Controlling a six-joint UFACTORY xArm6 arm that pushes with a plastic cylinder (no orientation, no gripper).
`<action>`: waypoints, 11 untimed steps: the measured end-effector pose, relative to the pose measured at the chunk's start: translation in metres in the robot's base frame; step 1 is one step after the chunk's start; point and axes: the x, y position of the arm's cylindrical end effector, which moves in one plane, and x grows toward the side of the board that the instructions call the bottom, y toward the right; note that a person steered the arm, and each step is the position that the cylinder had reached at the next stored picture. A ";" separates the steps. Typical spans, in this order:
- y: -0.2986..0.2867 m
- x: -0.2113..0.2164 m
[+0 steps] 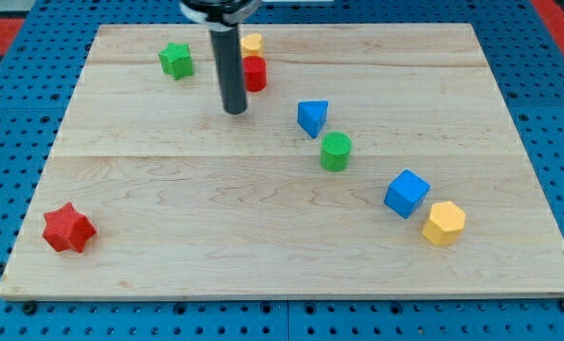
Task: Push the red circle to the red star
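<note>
Red circle (254, 74) just right of tip (235, 111)

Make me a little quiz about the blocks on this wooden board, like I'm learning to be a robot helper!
1. True or false: the red circle touches the red star.
2. Which block sits just above the red circle, toward the view's top? A) yellow block B) blue cube C) green star
3. Fill in: my tip stands just to the view's ____ of the red circle.

Key
1. False: the star lies far off, near the view's bottom left corner.
2. A
3. left
</note>
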 end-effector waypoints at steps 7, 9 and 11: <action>0.011 -0.068; -0.022 -0.058; -0.056 -0.043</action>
